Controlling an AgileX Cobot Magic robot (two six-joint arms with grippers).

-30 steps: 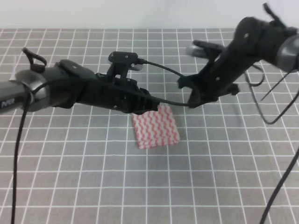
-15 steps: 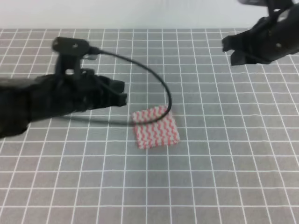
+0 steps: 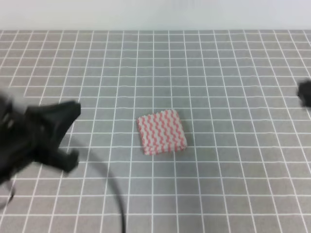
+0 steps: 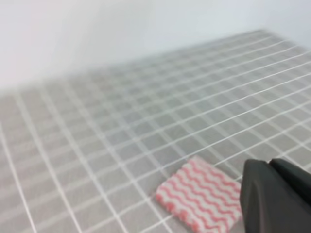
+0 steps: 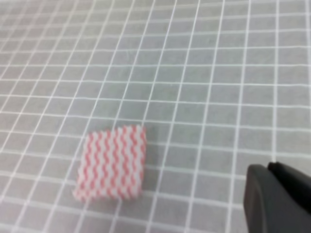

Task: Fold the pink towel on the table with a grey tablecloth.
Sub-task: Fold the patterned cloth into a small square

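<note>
No text, label, brand, number or sign can be read in any view; the worktop (image 3: 233,73) shows only a plain white grid

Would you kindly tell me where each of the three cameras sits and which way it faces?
Exterior high: above the grey tablecloth, looking down at the folded pink towel; blurred left arm at left edge.
Left wrist: low, facing across the table; towel, its own claw tip.
Right wrist: angled down; towel, claw tip.
All three share the towel.
</note>
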